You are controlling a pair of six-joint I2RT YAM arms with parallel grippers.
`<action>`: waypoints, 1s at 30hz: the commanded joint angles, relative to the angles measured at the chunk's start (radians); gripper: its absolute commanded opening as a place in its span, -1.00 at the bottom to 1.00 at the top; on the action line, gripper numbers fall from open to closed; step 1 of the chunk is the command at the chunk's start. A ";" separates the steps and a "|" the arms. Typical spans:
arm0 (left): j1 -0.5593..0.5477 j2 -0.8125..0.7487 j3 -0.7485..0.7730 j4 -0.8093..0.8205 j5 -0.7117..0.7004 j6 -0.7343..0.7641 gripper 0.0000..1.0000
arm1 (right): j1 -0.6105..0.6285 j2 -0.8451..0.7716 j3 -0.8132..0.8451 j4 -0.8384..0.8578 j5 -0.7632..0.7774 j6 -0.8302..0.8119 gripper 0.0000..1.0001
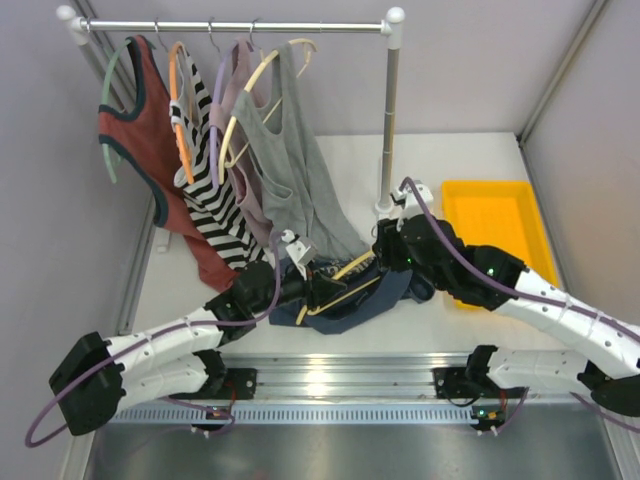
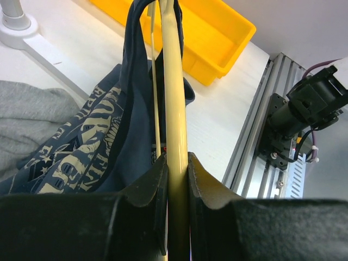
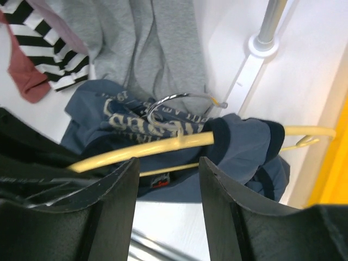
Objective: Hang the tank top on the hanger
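The navy tank top (image 1: pixel 352 305) lies bunched on the table in front of the rack, its pale print facing up (image 2: pixel 76 152). The yellow hanger (image 1: pixel 348 268) lies across it. My left gripper (image 1: pixel 312 285) is shut on one arm of the hanger (image 2: pixel 174 109), clamped between both pads. In the right wrist view the hanger (image 3: pixel 163 145) passes through a strap of the tank top (image 3: pixel 244 144), and its metal hook (image 3: pixel 174 106) rests on the print. My right gripper (image 3: pixel 168 168) is open and empty, just above the hanger's other side (image 1: pixel 395 250).
A clothes rack (image 1: pixel 240 26) at the back holds a rust-red top (image 1: pixel 150 140), a striped top (image 1: pixel 205 170) and a grey tank top (image 1: pixel 300 170) on other hangers. Its post base (image 1: pixel 385 205) stands close behind. A yellow bin (image 1: pixel 495 225) sits at the right.
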 commanded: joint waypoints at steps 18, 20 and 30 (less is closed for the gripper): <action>-0.003 -0.004 0.027 0.201 0.053 -0.040 -1.00 | 0.007 0.072 -0.220 0.422 0.156 -0.127 -0.14; -0.003 0.002 0.023 0.212 0.050 -0.046 -1.00 | 0.005 0.063 -0.249 0.442 0.154 -0.122 -0.24; -0.003 0.026 0.025 0.206 0.024 -0.075 -1.00 | 0.007 0.009 -0.323 0.496 0.186 -0.128 -1.00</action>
